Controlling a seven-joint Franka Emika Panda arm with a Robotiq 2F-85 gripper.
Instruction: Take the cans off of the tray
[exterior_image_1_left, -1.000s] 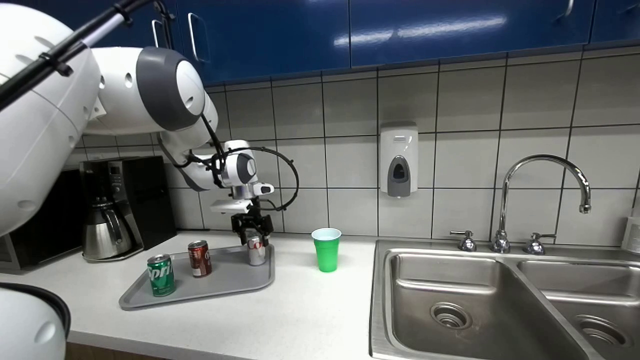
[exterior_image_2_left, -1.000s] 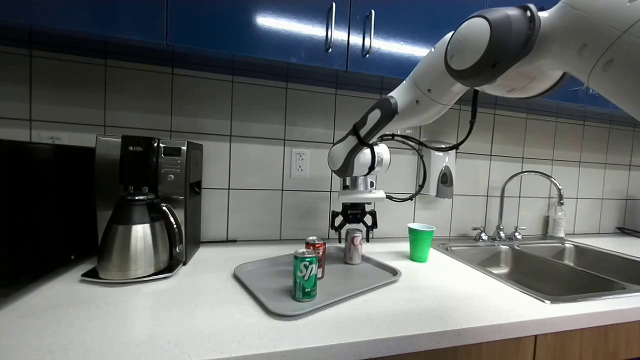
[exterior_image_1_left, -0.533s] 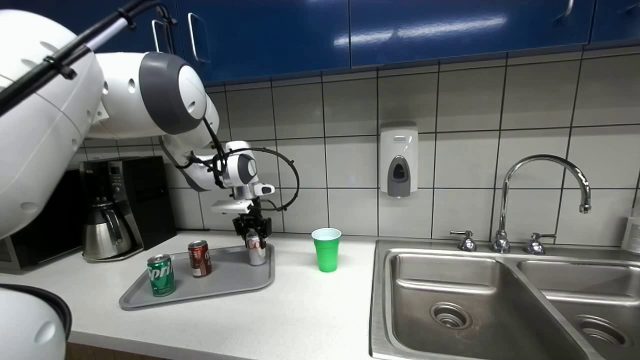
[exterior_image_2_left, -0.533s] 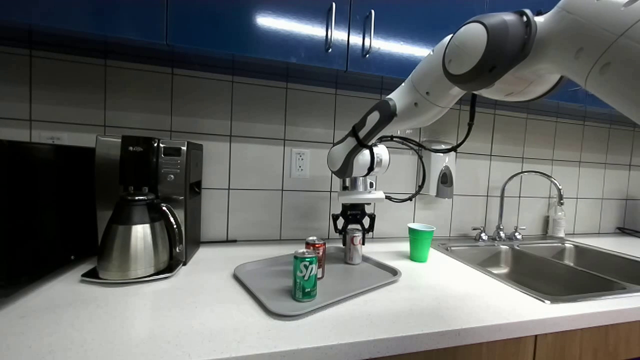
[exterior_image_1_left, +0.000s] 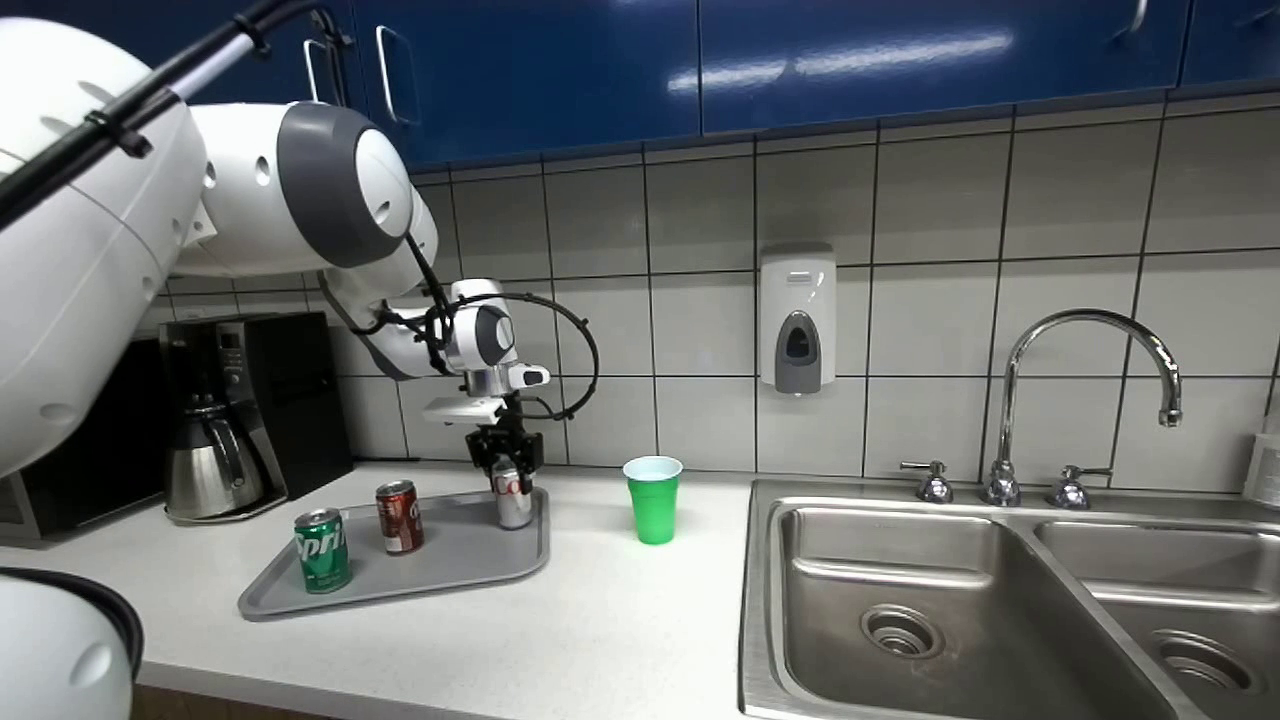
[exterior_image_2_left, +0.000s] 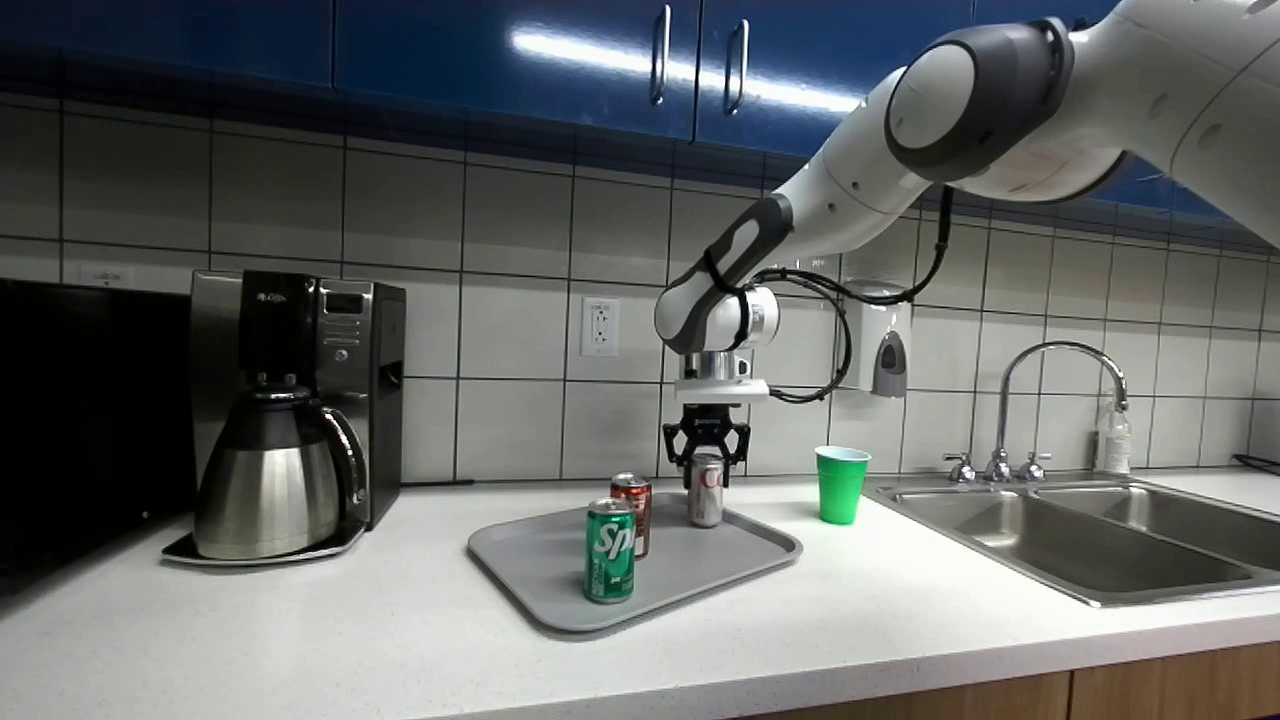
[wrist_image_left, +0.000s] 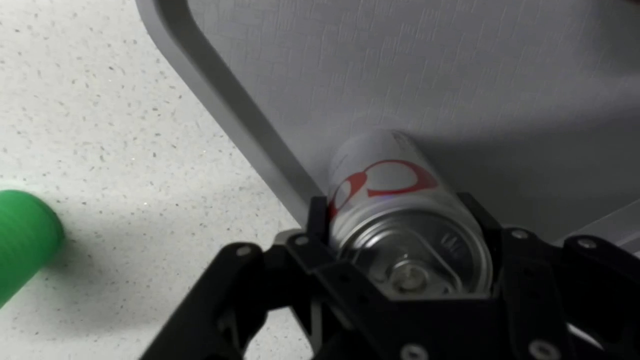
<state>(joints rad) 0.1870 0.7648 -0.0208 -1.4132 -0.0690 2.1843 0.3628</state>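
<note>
Clamping the silver can: the gripper points down with its jaws pressed on opposite sides of the can, high up near the lid. Wrist view has lid and pull tab facing the camera, red lettering below. Can looks upright. Location: rear part of the grey tray, at the end nearest the green cup, just inside the rim. Can't tell if its base touches the tray or is slightly clear.

Two more cans, both upright on the tray. Dark red can is around the middle stretch; green can is toward the end away from the cup, the two standing apart in an exterior view. All three are within the tray outline.

Tray sits flat on the white speckled tabletop. Cup is upright on the tabletop too, beside the tray and apart from it, between tray and sink. Sink is steel, double basin, arched faucet at its back edge. Soap dispenser is on the tiled wall. Past the opposite end of the tray: coffee maker with steel carafe. Blue cabinets overhead.
</note>
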